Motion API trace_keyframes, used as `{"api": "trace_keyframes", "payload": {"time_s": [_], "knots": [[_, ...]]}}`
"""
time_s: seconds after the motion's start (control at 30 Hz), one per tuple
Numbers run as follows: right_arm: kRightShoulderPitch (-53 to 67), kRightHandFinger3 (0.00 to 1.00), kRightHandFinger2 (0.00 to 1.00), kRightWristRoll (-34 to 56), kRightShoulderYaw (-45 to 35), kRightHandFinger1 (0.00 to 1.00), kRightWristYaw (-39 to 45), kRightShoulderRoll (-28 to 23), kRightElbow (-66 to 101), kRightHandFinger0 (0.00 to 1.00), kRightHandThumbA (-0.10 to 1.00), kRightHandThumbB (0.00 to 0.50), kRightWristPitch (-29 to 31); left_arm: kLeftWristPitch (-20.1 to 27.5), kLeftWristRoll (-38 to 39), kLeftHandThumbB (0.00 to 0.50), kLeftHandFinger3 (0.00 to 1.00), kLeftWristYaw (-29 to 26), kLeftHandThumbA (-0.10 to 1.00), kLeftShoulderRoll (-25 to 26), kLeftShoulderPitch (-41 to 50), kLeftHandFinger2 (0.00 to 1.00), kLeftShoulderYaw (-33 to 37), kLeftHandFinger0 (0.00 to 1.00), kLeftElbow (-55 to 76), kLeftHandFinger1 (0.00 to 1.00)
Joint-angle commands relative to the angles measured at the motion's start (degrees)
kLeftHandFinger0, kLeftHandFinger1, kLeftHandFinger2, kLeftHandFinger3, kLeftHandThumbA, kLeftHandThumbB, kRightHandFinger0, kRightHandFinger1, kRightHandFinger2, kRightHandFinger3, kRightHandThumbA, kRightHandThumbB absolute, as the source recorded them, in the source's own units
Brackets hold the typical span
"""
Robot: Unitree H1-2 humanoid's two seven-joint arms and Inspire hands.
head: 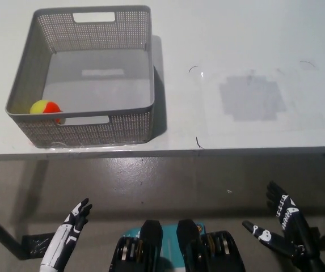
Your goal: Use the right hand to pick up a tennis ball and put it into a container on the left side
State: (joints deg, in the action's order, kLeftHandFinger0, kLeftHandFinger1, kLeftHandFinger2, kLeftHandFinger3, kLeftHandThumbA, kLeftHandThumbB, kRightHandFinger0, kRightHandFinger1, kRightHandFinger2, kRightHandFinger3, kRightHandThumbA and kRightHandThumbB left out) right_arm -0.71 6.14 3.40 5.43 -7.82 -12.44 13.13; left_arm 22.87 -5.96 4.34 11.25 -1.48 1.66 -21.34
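Resting in basket (129, 129), tennis ball (45, 107) well apart from right hand's (281, 229) fingers (276, 197)

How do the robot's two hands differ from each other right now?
The left hand is white and sits at the lower left; the right hand is black and sits at the lower right. The right hand's fingers spread wider. Both are open, empty and below the table edge.

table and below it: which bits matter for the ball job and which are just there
Job things: ball, inside the grey basket; right robot hand, open, below the table edge.

Just there: left robot hand, open, resting low; grey patch on the table.
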Motion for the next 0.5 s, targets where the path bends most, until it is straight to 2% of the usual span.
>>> {"api": "trace_keyframes", "payload": {"time_s": [0.0,0.17,0.47], "knots": [[-1.51,1.00,1.00,0.93,-1.06,1.00,1.28,-0.25,-0.02,1.00,1.00,0.194,0.22,1.83,0.06,0.330,1.00,-0.54,1.00,0.37,-1.32,1.00,-0.34,1.00,0.98,1.00],[-1.75,1.00,1.00,1.20,-1.11,1.00,1.74,-0.25,-0.65,1.00,1.00,0.210,0.56,2.05,0.42,0.327,1.00,-0.45,1.00,0.29,-1.43,1.00,-0.42,1.00,0.66,1.00],[-1.61,1.00,1.00,2.02,-0.97,1.00,3.27,-0.44,-0.71,1.00,1.00,0.186,0.53,2.08,0.58,0.320,1.00,-0.49,1.00,0.17,-1.37,1.00,-0.55,1.00,0.77,1.00]]}}
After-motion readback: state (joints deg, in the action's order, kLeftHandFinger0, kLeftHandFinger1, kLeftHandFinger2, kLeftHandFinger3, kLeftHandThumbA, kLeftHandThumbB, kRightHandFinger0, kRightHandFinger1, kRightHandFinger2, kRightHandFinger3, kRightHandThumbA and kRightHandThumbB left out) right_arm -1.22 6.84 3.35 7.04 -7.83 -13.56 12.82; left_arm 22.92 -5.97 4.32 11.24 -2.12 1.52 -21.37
